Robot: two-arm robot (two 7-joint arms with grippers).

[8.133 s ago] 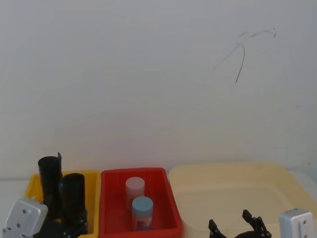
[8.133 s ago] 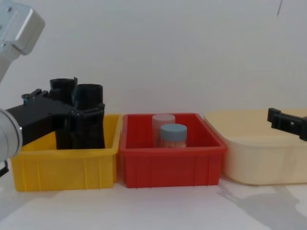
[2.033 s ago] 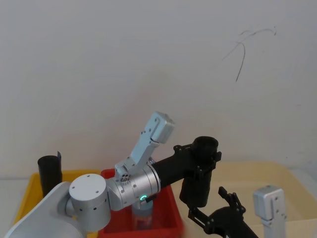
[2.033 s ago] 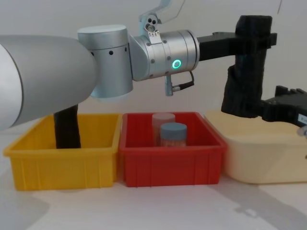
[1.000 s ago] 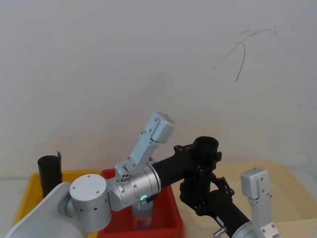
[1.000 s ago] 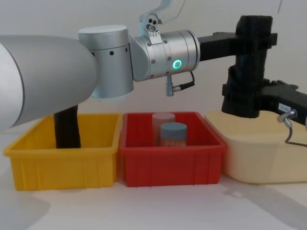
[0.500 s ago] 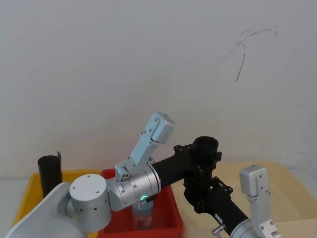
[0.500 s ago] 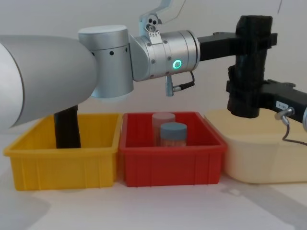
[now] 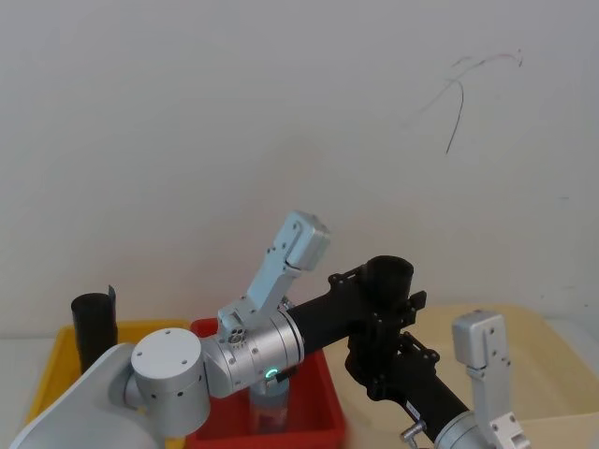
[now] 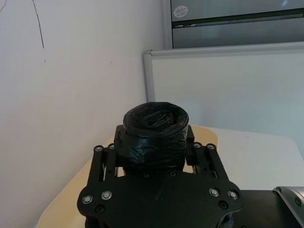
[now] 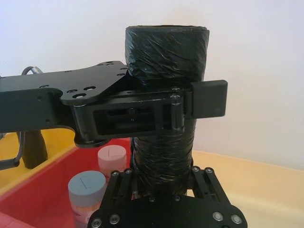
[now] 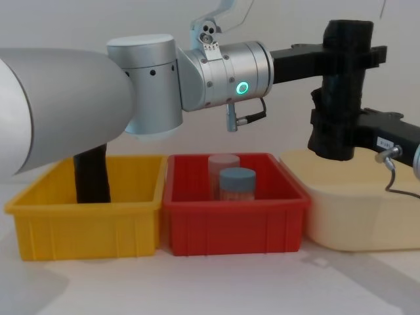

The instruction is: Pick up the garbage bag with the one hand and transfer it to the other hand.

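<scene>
Now both claws grip the garbage bag in mid-air

Up above the table [image 12: 216,282], the garbage bag [image 12: 341,85] stands upright in the air, over the left end of the cream tub [image 12: 354,216] and just right of the red bin [image 12: 236,230]. The left claw [image 12: 357,56] reaches across from the left on its thick silver wrist, where a green ring [image 12: 243,87] glows, and its fingers are pressed against the bag's upper part, one on each side. In the left wrist view they flank the roll with no gap showing. The right claw [image 12: 331,134] comes in from the right and pinches the same roll lower down, near its bottom end. In the right wrist view its own fingers [image 11: 124,183] hug the roll directly below the left claw's frame. Nothing else touches the bag.

Below, the red bin holds two jars, a pale-lidded one [image 12: 223,164] behind a blue-lidded one [image 12: 236,184]. The yellow bin [image 12: 85,230] to its left holds another black roll [image 12: 92,177], standing upright at the back.
</scene>
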